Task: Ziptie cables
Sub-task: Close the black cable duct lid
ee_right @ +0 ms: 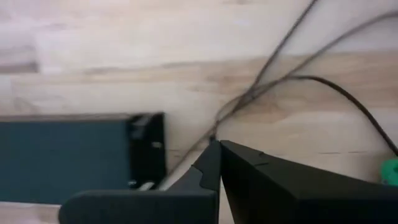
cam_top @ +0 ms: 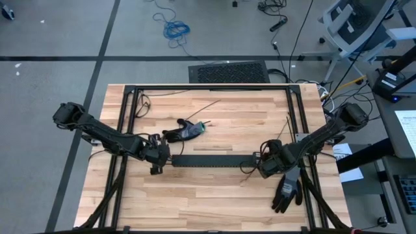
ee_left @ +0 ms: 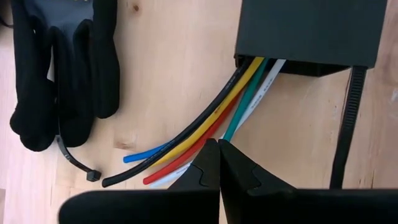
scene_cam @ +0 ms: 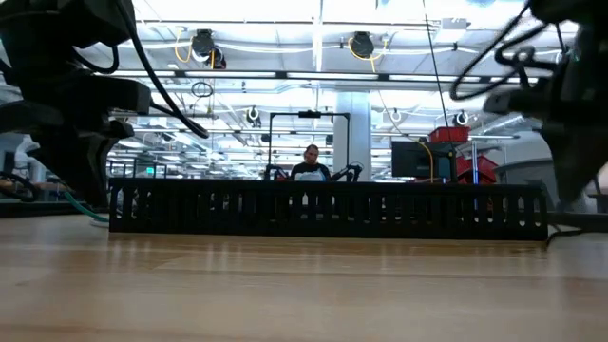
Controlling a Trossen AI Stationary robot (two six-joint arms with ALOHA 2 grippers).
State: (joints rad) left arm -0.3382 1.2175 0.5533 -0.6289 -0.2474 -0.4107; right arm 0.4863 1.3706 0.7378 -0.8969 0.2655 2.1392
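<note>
Two dark arms reach in over a wooden bench (cam_top: 214, 195) from its left and right edges, elbows out, wrists angled toward the middle. Left end effector (cam_top: 158, 158) sits at the left end of a long black slotted duct (cam_top: 213, 160), fingers (ee_left: 208, 165) pressed together, gripping nothing. Right end effector (cam_top: 265, 166) sits at the duct's right end, also fully closed & holding a thin black zip tie. The cables (ee_left: 214, 115), black, yellow, red, green, white & a short blue one, come out of the duct's left end and fan onto the bench just beside the left fingertips. A black zip tie (ee_left: 346, 124) lies alongside. One black glove (cam_top: 184, 132) lies behind the duct, another (cam_top: 286, 190) nr the right front corner.
</note>
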